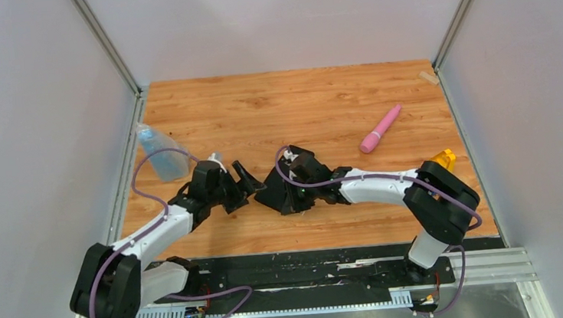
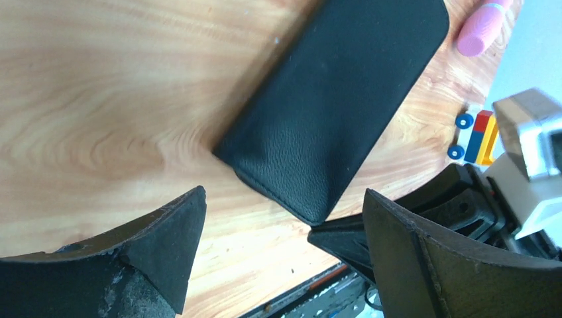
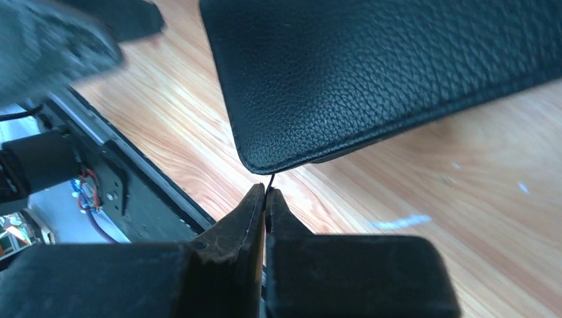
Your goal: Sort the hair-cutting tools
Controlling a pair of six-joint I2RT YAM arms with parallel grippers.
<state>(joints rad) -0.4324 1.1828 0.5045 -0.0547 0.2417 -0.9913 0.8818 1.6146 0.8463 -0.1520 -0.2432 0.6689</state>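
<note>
No scissors or combs show in any view. A black leather pouch (image 1: 272, 190) lies flat on the wooden table between the two grippers; it also shows in the left wrist view (image 2: 338, 112) and in the right wrist view (image 3: 391, 73). My left gripper (image 1: 243, 179) is open and empty just left of the pouch, with its near corner ahead of the jaws (image 2: 281, 199). My right gripper (image 1: 285, 195) is shut at that corner, and a thin black strand runs from the pouch into its closed tips (image 3: 266, 191).
A pink tapered tool (image 1: 381, 128) lies at the back right, also seen in the left wrist view (image 2: 484, 30). A translucent blue bottle (image 1: 161, 152) lies by the left wall. A yellow object (image 1: 443, 160) sits behind the right arm. A small tan piece (image 1: 429, 78) lies at the far right corner.
</note>
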